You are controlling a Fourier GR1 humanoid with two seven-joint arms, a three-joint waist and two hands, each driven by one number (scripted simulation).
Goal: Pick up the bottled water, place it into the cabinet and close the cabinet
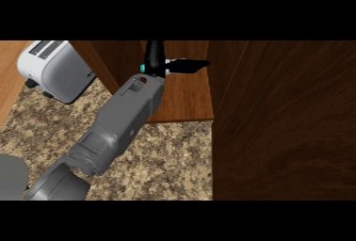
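Bottled water (143, 68) perhaps in hand (154, 60)

Dark wooden cabinet (184, 101) stands open, lighter brown floor showing inside, its door (285, 122) swung out at right

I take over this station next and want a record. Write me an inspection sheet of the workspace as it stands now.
Surface: speckled stone counter.
Job's things: cabinet open, its door swung out at the right; bottled water perhaps partly seen.
Clutter: toaster at upper left.
Hands: right hand inside the cabinet, fingers straight, perhaps holding the bottled water; left hand not in view.
Cables: nothing seen.
Surroundings: light wooden strip past the counter's left edge.
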